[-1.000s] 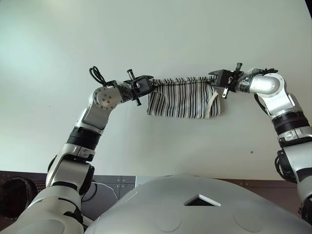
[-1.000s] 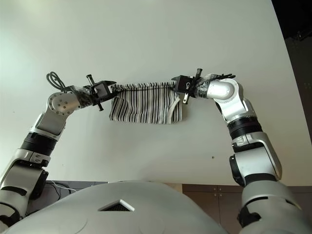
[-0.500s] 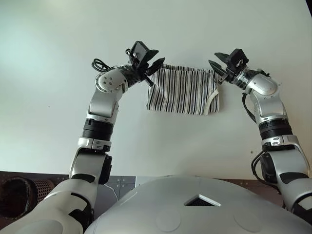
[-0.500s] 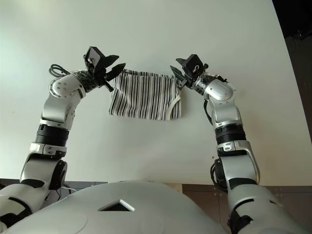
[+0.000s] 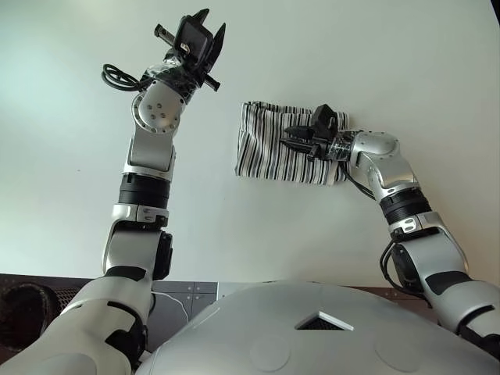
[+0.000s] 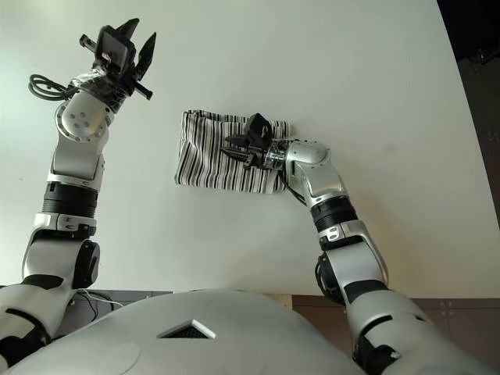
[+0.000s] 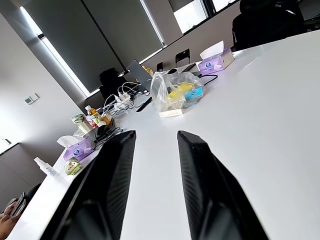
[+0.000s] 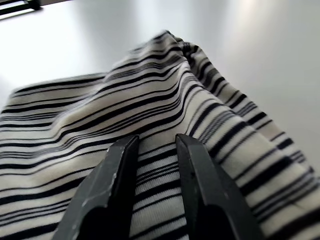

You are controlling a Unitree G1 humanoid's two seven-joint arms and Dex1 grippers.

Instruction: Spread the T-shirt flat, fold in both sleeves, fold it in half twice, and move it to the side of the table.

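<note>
Left tool is raised over the white surface, jaws wide, holding nothing. Right tool is over the folded striped T-shirt, jaws narrowly apart, gripping nothing. T-shirt is well apart from the left tool.

**Left wrist view.** A clear plastic bag holds yellow and blue packets. Beyond it stands a lilac tissue box with a white tissue raised. An open dark laptop sits near white cables. Farther along are a second lilac tissue box, an orange-capped bottle and a white spray bottle. Dark roller blinds cover the windows, and a black office chair stands at the far edge.
</note>
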